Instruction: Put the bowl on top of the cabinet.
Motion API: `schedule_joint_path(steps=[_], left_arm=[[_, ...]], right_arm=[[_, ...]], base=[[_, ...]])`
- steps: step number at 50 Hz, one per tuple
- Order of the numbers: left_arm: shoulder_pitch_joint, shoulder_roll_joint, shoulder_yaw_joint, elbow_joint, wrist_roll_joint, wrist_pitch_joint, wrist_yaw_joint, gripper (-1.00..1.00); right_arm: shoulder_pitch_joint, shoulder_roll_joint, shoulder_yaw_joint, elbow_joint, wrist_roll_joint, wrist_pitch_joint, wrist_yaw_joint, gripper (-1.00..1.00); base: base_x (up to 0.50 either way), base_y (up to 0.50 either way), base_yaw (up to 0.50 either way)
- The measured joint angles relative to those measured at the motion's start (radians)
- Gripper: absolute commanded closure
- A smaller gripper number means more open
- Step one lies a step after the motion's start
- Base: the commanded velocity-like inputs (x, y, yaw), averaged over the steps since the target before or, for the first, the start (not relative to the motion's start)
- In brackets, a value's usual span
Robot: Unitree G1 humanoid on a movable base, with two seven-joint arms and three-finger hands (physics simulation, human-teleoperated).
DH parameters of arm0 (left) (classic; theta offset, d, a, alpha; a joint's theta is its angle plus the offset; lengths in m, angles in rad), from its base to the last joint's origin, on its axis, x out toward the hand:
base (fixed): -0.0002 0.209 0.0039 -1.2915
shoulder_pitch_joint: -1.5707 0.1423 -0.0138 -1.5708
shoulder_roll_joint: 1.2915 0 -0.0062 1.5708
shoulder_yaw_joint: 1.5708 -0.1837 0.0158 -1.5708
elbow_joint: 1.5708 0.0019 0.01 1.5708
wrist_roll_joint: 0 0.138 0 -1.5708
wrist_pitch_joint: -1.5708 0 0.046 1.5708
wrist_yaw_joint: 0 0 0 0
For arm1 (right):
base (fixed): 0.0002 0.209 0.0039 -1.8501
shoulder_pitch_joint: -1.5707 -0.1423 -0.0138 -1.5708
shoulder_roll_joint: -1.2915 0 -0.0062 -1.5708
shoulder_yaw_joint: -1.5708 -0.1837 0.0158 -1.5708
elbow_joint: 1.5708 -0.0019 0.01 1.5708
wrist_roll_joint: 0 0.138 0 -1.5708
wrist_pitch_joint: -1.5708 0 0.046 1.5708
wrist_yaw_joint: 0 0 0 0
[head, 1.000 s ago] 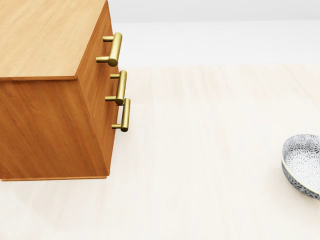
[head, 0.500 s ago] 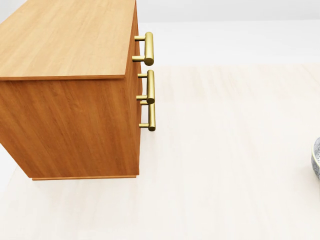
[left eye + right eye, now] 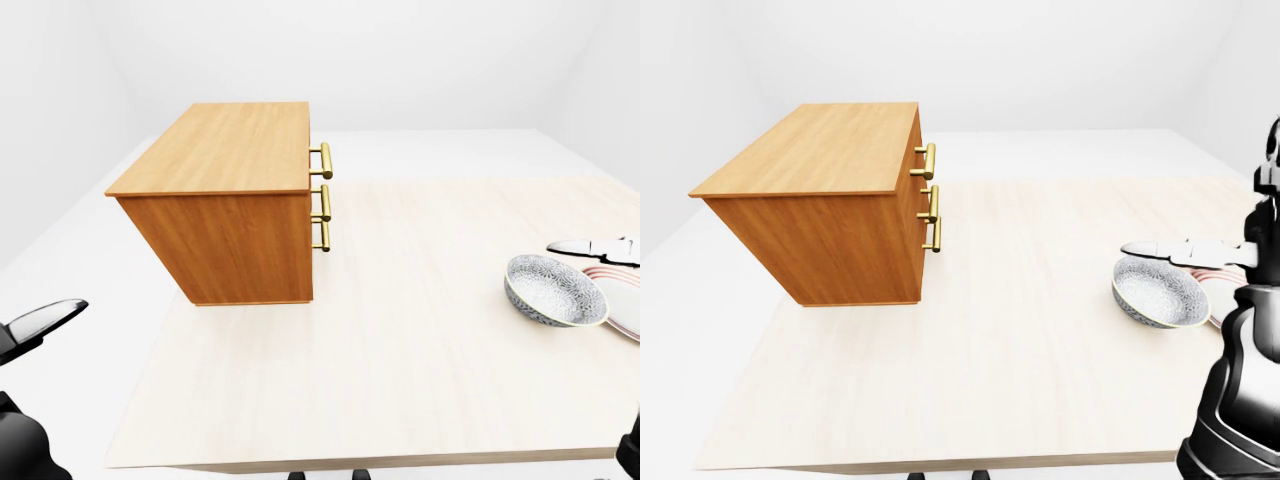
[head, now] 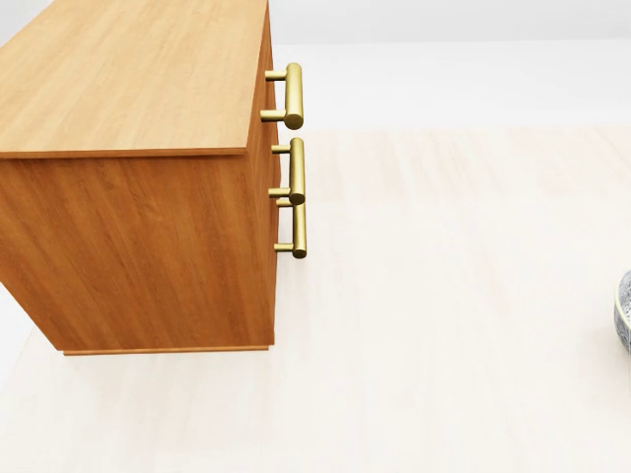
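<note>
The wooden cabinet [image 3: 225, 205] stands at the left of the table, its flat top [image 3: 228, 148] bare and its brass handles [image 3: 322, 190] facing right. The patterned grey-and-white bowl [image 3: 1158, 293] sits upright on the table at the right; only its rim [image 4: 625, 310] shows at the right edge of the head view. My right hand [image 3: 1160, 250] hovers just over the bowl's far rim with fingers stretched out flat, open and holding nothing. My left hand [image 3: 45, 318] shows as one extended finger low at the left, far from the bowl.
A pink-rimmed plate [image 3: 618, 300] lies just right of the bowl, partly under it. The pale wooden table [image 3: 400, 330] stretches between cabinet and bowl. My right arm [image 3: 1250, 370] fills the right edge of the right-eye view.
Between the earliest frame and half a second ago the head camera swung left: the cabinet shifted right in the picture and the bowl slid to the right edge. Since then nothing has moved.
</note>
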State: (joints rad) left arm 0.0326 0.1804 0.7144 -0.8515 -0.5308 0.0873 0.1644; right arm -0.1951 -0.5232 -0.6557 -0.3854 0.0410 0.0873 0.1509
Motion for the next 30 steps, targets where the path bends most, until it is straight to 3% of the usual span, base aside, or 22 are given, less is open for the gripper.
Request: schedule_joint_path(steps=[12,22,30], left_arm=[[-0.001,-0.002,-0.007,-0.002,0.007,0.000,-0.001,-1.00],[-0.003,-0.004,-0.013,0.002,0.015,0.000,-0.004,-1.00],[-0.004,-0.005,-0.018,0.006,0.020,0.000,-0.006,-1.00]], right_arm=[[-0.114,-0.081,0.150,0.452,-0.271,0.000,0.013,-1.00],[-0.322,-0.174,0.317,0.953,-0.478,0.000,0.003,-1.00],[-0.449,-0.206,0.427,1.272,-0.617,0.000,-0.017,-1.00]], base=[[0.00,0.00,0.00],[0.00,0.00,0.00],[0.00,0.00,0.00]])
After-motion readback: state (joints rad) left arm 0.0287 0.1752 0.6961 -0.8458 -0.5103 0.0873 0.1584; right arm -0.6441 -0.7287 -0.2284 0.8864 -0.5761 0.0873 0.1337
